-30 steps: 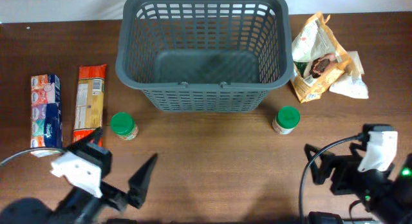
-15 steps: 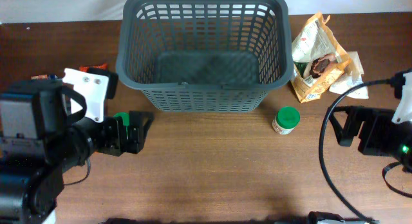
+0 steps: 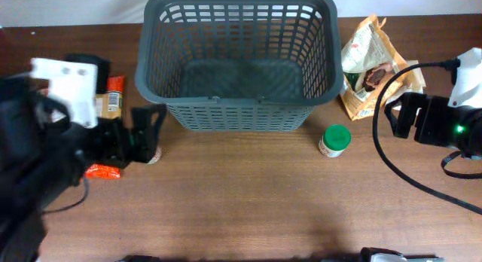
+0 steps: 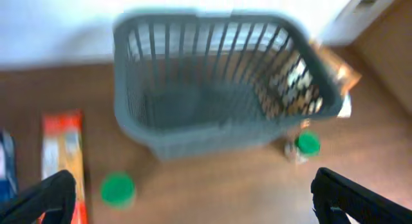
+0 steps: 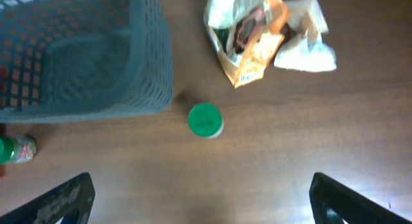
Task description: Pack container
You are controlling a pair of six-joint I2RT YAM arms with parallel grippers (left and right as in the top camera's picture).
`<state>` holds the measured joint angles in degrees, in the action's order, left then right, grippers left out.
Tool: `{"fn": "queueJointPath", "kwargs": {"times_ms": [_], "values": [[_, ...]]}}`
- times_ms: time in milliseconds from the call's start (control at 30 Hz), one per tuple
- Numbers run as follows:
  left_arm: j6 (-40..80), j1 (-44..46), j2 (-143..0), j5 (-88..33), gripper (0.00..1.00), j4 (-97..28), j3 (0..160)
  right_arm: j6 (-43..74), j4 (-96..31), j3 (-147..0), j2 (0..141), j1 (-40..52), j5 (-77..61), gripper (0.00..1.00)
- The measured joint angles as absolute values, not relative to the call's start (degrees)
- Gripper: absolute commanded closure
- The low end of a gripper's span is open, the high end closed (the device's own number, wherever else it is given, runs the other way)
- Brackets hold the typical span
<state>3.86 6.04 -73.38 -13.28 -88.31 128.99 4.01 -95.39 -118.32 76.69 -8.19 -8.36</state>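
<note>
Basket (image 3: 237,115) is sitting empty at the desk's (image 3: 248,202) far middle. Left end effector (image 3: 144,134) and right end effector (image 5: 203,201) are gaping wide, holding nothing; left should centre over the jar (image 4: 118,188) before closing.

Soft, even light. My left wrist view is motion-blurred, smearing the dark grey lattice plastic basket (image 4: 193,130); right view sharper.

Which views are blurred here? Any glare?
Left wrist: whole frame soft, basket slats and green-lidded jar smeared. Right wrist: mostly crisp, second jar sharp-edged. Overhead: basket and table sharp, only the left arm smeared. Some glare on the table at the lower right of the right wrist view.
</note>
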Motion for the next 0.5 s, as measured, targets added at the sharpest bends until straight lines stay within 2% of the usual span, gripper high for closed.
{"fn": "queueJointPath", "kwargs": {"times_ms": [267, 500], "values": [[2.6, 6.0, -67.6, -12.6, 0.01, -86.5, 132.3, 4.8, -95.2, -118.4, 77.3, -8.2, -6.4, 0.01], [2.6, 6.0, -69.2, -7.9, 0.01, -90.7, 132.3, 8.3, -96.3, -118.6, 84.6, -8.2, -6.5, 0.01]]}}
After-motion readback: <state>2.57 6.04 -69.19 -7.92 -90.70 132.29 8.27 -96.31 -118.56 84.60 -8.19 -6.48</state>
